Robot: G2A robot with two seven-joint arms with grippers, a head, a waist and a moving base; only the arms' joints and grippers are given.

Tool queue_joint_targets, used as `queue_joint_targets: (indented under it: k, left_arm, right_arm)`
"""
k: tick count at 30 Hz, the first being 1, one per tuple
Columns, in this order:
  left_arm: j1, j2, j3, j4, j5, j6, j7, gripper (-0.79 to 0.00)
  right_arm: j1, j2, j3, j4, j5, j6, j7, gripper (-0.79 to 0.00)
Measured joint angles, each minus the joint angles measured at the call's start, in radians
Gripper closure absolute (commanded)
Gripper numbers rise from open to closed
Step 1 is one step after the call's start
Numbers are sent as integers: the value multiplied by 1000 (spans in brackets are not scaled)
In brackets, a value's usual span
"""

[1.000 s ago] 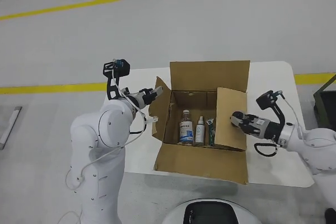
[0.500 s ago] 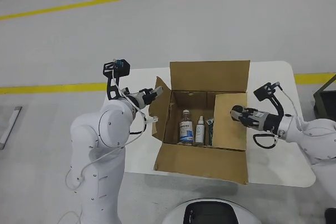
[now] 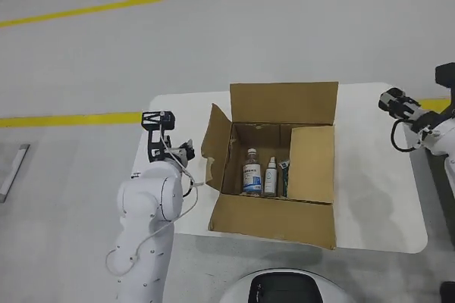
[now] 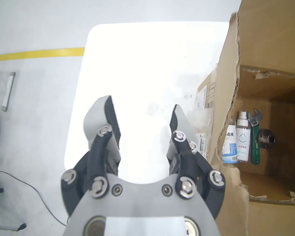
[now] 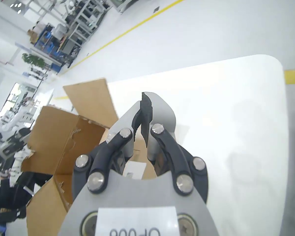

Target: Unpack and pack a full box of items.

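An open cardboard box (image 3: 277, 216) stands mid-table with its flaps up. Inside lie a blue-labelled bottle (image 3: 251, 173), a small spray bottle (image 3: 271, 176) and a green wrench (image 3: 285, 178); the left wrist view shows the bottle (image 4: 231, 143), the spray bottle (image 4: 243, 136), the wrench (image 4: 255, 136) and a dark round part (image 4: 266, 138). My left gripper (image 3: 185, 149) (image 4: 142, 114) hangs open over bare table, left of the box's left flap (image 3: 216, 144). My right gripper (image 3: 385, 100) (image 5: 143, 103) is shut on nothing, above the table's far right corner, apart from the box (image 5: 64, 133).
The white table (image 3: 371, 204) has free room to the right of the box and a narrower strip on its left. The right flap (image 3: 312, 163) leans inward over the box's opening. A dark cart (image 3: 447, 144) stands off the table's right edge.
My left gripper came away from the left flap and drew back to the left. My right gripper left the right flap and swung out to the far right corner.
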State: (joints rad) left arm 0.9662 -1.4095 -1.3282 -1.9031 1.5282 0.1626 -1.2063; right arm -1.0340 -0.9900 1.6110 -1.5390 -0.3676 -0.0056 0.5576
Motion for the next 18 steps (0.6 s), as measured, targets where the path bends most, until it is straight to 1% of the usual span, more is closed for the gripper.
queue_joint_targets:
  k: [5,7,9,12,15,18]
  left_arm:
    - [23,-2,20,39,-19,-24,17,0]
    - [23,-4,30,38,-55,-43,31,0]
    - [23,-5,43,41,-83,-76,48,0]
    - [10,-9,64,46,-129,-98,51,0]
    - [-7,-11,92,55,-142,-124,63,0]
    - [-20,-14,119,70,-163,-156,79,0]
  right_arm:
    - [78,-15,-67,142,46,74,-19,0]
    - [112,-23,-96,188,80,82,-15,0]
    - [153,-31,-130,234,105,75,-13,0]
    - [209,-43,-176,286,132,58,-10,0]
    - [261,-52,-219,322,133,26,-9,0]
    - [306,-63,-249,364,174,1,-6,0]
